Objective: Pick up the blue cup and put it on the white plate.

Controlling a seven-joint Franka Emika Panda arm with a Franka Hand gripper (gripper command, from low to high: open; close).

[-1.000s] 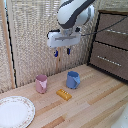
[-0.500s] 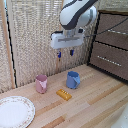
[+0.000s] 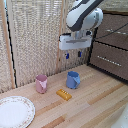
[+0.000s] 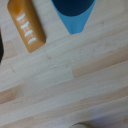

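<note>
While the arm hangs high above the wooden tabletop point(image 3: 95, 102), its end effector point(image 3: 73, 54) is in the air over the blue cup point(image 3: 73, 79) and does not touch it. Two short dark fingers point(image 3: 67, 56) point down with a clear gap between them, so the end effector stands apart and holds nothing. The blue cup stands upright on the tabletop, near the middle of the scene. To the exterior view's left of it stands the pink cup point(image 3: 41, 83), also upright and apart from the blue one. Between the two cups, a little closer to the camera, lies a small orange block point(image 3: 63, 94), flat on the wood. The white plate point(image 3: 15, 111) rests at the exterior view's left corner of the tabletop, well apart from the blue cup, and nothing lies on it. In the wrist view I see the blue cup point(image 4: 74, 14) from above, with its dark inside, and the orange block point(image 4: 27, 24) just beside it on the pale wood. Behind the tabletop there is a bamboo screen point(image 3: 35, 40), and a dark drawer cabinet point(image 3: 112, 50) stands at the exterior view's right.
</note>
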